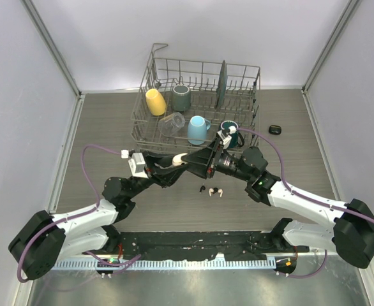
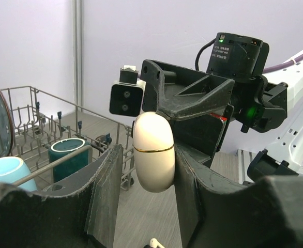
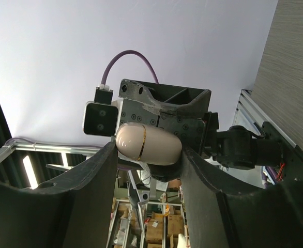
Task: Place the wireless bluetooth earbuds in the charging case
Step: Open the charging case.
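My right claw (image 3: 149, 150) clamps the cream-white oval charging case (image 1: 179, 159) in mid-air. My left claw (image 2: 147, 155) sits narrow around it, and I cannot tell if it grips. The tiny stemmed earbuds (image 1: 211, 191) lie on the grey wood-grain bench (image 1: 110, 127) just below.

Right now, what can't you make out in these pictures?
- Earbuds: top view, too small to count or tell their facing; left wrist view cuts one off at the bottom edge.
- Case: left wrist view, unclear whether the left fingers press it or just flank it; arms cover most of it from above.
- Black thing right of the rack: top view, too small to identify.
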`<state>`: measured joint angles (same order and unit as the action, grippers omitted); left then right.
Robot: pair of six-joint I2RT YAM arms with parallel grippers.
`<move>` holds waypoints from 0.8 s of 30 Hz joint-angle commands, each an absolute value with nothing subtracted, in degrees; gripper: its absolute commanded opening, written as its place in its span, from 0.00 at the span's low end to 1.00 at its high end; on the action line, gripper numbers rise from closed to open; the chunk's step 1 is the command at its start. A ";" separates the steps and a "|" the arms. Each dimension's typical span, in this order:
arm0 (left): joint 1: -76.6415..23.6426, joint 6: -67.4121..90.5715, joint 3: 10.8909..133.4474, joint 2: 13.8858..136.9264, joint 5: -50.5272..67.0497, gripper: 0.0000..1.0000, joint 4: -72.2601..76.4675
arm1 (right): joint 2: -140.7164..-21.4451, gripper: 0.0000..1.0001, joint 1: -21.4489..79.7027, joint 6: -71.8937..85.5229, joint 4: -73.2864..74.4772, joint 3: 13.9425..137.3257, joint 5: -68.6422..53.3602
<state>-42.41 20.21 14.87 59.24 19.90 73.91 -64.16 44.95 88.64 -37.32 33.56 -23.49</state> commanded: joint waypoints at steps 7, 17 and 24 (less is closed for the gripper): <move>-42.71 21.09 17.05 59.85 18.37 0.51 81.91 | -64.25 0.01 45.44 88.24 -41.48 32.78 -22.76; -42.71 21.18 16.87 60.12 18.28 0.37 81.91 | -64.25 0.01 45.44 88.24 -41.49 32.70 -22.68; -42.71 21.18 17.23 59.85 17.75 0.47 82.00 | -64.16 0.01 45.44 87.98 -41.22 32.43 -22.15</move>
<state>-42.63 21.85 14.90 59.90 18.98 73.93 -64.29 44.97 88.62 -37.89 32.60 -22.83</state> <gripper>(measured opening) 0.456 0.533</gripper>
